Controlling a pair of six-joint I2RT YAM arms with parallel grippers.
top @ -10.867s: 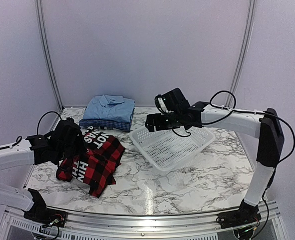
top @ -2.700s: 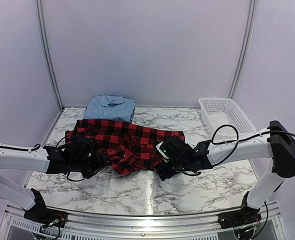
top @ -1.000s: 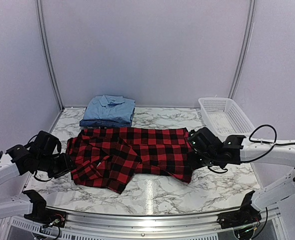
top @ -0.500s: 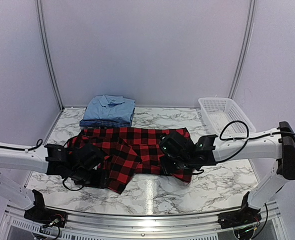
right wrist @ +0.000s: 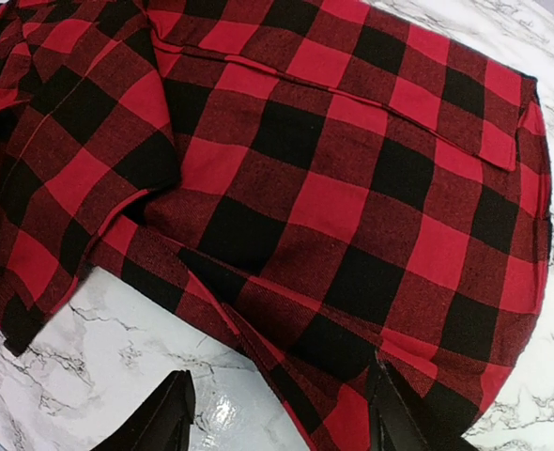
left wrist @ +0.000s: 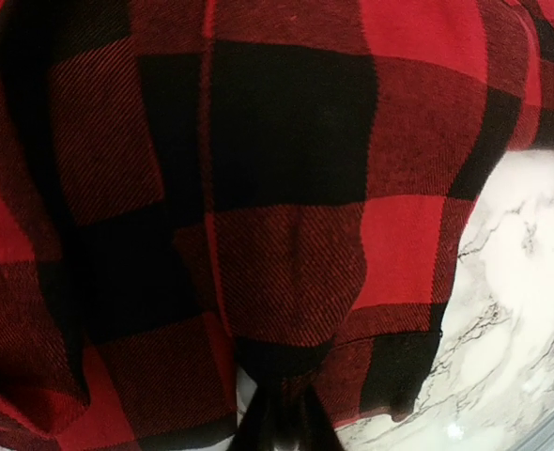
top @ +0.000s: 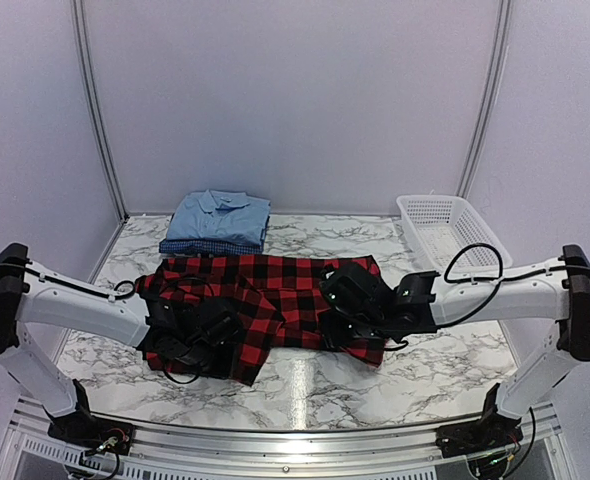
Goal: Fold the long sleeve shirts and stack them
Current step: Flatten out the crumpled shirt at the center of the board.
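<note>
Plaid shirt (top: pixel 275 290) — spread open at the centre of the marble table (top: pixel 405 375), near-left corner rumpled, no fold made yet. Light blue shirt (top: pixel 220 213) — folded and stacked on the folded dark blue checked shirt (top: pixel 207 246) at far left, so two of three look done. Left gripper (left wrist: pixel 277 427) appears closed, pinching the plaid hem; right gripper (right wrist: pixel 282 413) has its jaws apart over the shirt's near edge, holding nothing.

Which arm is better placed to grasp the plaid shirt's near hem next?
Right. The right gripper is open over the plaid shirt hem; the left gripper looks shut on cloth.
</note>
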